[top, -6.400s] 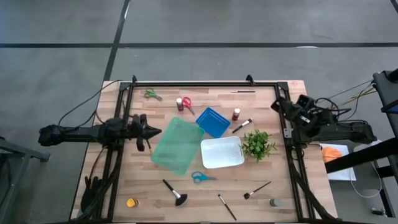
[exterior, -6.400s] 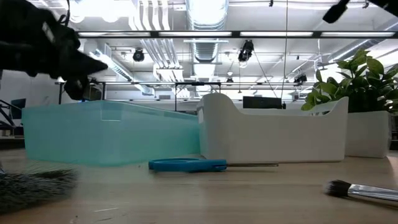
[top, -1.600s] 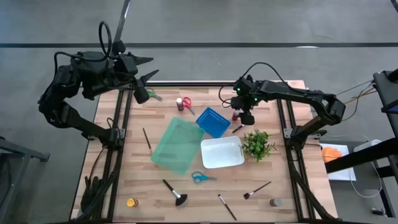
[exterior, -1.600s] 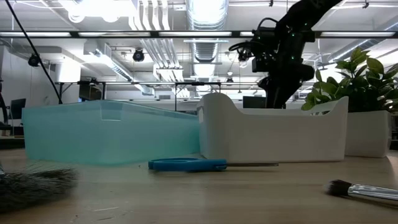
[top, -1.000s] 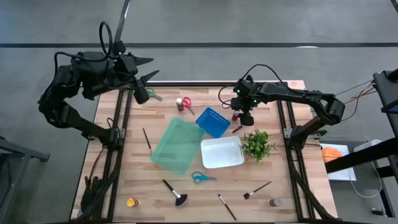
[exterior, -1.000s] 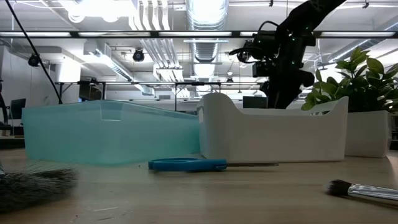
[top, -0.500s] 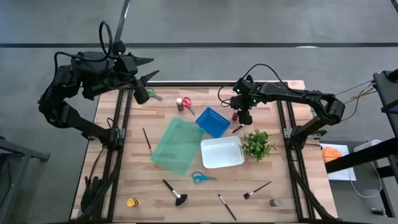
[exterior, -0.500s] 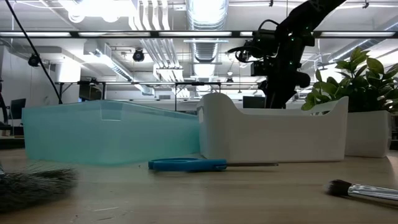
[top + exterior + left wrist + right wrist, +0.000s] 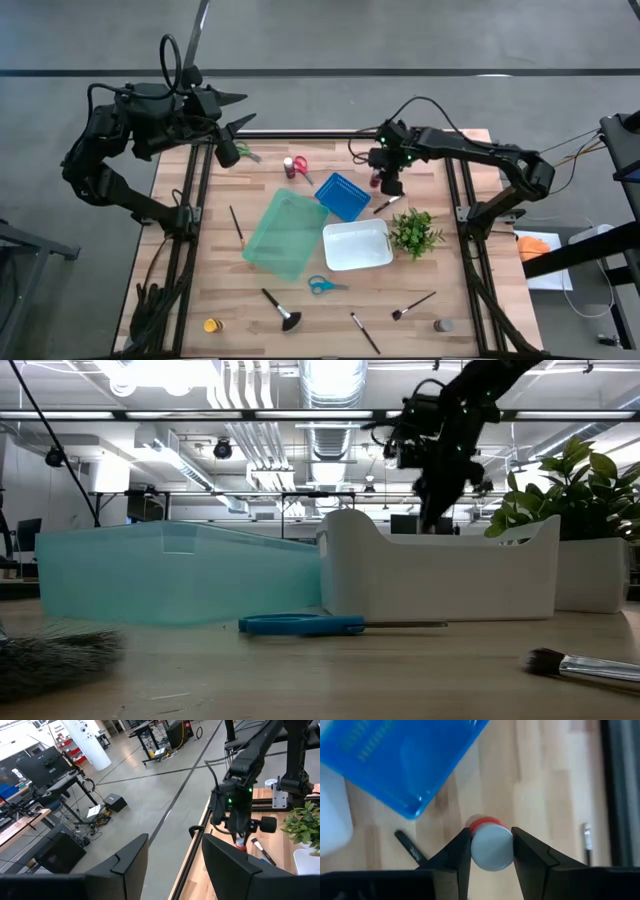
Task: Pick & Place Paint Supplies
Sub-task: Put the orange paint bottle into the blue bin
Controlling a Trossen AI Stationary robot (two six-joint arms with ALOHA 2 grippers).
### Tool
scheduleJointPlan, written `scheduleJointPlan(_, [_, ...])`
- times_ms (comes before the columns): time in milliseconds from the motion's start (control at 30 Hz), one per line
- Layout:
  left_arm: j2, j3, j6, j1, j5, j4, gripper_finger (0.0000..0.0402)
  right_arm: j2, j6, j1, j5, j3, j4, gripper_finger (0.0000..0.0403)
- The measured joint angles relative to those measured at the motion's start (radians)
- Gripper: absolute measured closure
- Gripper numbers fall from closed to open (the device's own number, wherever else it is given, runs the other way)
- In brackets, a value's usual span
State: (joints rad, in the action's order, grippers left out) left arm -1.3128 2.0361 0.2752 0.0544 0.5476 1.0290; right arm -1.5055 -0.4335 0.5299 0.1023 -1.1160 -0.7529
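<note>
Now, bottle: a small red paint bottle [image 9: 491, 843] is held up off the table by the right gripper, just beside the blue basket [image 9: 343, 195] (seen cap-on from above).
Right gripper: the right gripper [image 9: 490, 851] has its two fingers against the bottle's sides, pinching it; a straight-down grip suits a small upright bottle.
Change: a second ago the fingers stood wider around the bottle, and the arm has since shifted slightly toward the table's far edge.
Nearby: a brush [image 9: 388, 203] lies just beside the bottle, the plant [image 9: 416, 232] a little nearer the front.
Bins: the white bin [image 9: 356, 245] and teal bin [image 9: 285, 234] sit mid-table, probably the drop spots.
Left gripper: the left gripper [image 9: 232, 138] hangs spread and empty above the far left corner, waiting clear.
</note>
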Motion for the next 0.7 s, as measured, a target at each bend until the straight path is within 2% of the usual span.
scheduleJointPlan(200, [0.000,0.000,-0.015,0.000,0.001,0.024,0.0208,-0.002,0.080,-0.052,0.106,-0.207,-0.060,0.0293])
scheduleJointPlan(333, [-0.001,0.000,-0.023,0.000,0.001,0.026,0.0208,-0.059,0.094,-0.138,0.108,-0.334,-0.105,0.0293])
scheduleJointPlan(400, [-0.001,0.000,-0.023,0.000,0.001,0.027,0.0208,-0.111,0.099,-0.180,0.095,-0.387,-0.139,0.0293])
scheduleJointPlan(500, [-0.001,0.000,-0.023,0.000,0.001,0.027,0.0208,-0.192,0.094,-0.224,0.014,-0.449,-0.187,0.0293])
scheduleJointPlan(700, [-0.001,0.000,-0.043,0.000,-0.014,0.046,0.0208,-0.292,0.113,-0.227,-0.024,-0.489,-0.188,0.0293])
